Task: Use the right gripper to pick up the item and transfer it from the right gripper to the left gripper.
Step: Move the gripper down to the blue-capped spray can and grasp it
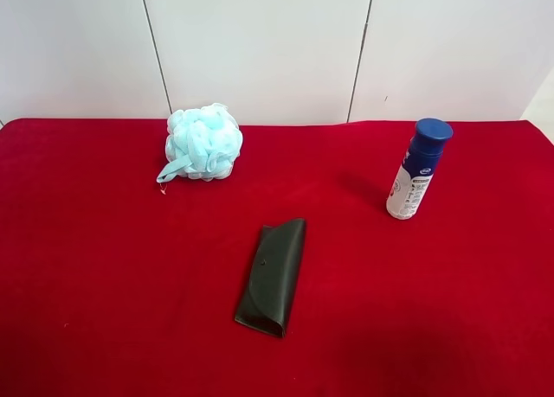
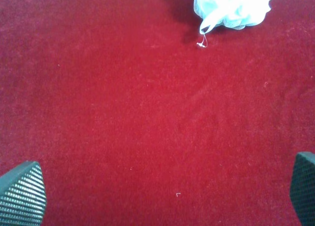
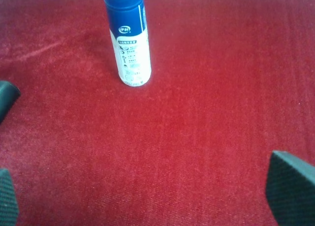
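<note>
The item, a small bottle (image 1: pixel 418 169) with a white printed body and a dark blue top, stands upright on the red cloth at the right of the exterior high view. No arm shows in that view. In the right wrist view the bottle (image 3: pixel 129 44) stands well ahead of my right gripper (image 3: pixel 150 194). That gripper is open, its fingertips (image 3: pixel 293 189) spread wide over bare cloth. My left gripper (image 2: pixel 162 191) is open too, with its ribbed fingertips (image 2: pixel 22 194) far apart and only cloth between them.
A light blue mesh sponge (image 1: pixel 202 143) lies at the back left, and its edge shows ahead of the left gripper (image 2: pixel 234 7). A flat black glasses case (image 1: pixel 272 277) lies in the middle. A white panelled wall stands behind the red cloth (image 1: pixel 104 267).
</note>
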`<control>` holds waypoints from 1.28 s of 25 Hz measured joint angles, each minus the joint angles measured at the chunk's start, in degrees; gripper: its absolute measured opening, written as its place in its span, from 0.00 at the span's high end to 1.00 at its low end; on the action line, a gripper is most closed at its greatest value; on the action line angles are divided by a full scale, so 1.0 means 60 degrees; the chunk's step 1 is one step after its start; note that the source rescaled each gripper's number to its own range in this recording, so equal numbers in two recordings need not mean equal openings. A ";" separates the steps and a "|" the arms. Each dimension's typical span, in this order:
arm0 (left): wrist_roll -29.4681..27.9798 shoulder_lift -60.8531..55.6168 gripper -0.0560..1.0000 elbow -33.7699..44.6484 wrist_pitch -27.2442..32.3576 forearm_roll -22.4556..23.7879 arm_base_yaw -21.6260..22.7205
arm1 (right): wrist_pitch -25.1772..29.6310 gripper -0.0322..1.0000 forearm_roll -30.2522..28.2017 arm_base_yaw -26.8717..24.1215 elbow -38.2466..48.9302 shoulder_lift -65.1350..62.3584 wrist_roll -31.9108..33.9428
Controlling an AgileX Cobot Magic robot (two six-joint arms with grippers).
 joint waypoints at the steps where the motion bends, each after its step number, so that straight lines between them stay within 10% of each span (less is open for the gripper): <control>1: 0.0000 0.0000 0.00 0.0000 0.0000 0.0000 0.0000 | 0.0000 0.00 0.0000 0.0000 0.0000 0.0000 0.0000; 13: 0.0000 0.0000 0.00 0.0000 0.0000 0.0000 0.0000 | 0.0075 0.00 0.0258 0.0000 -0.0230 0.0397 0.0063; 32: 0.0000 0.0000 0.00 0.0000 0.0000 0.0000 0.0000 | 0.0750 0.00 0.0058 0.0000 -0.5956 0.9826 0.0383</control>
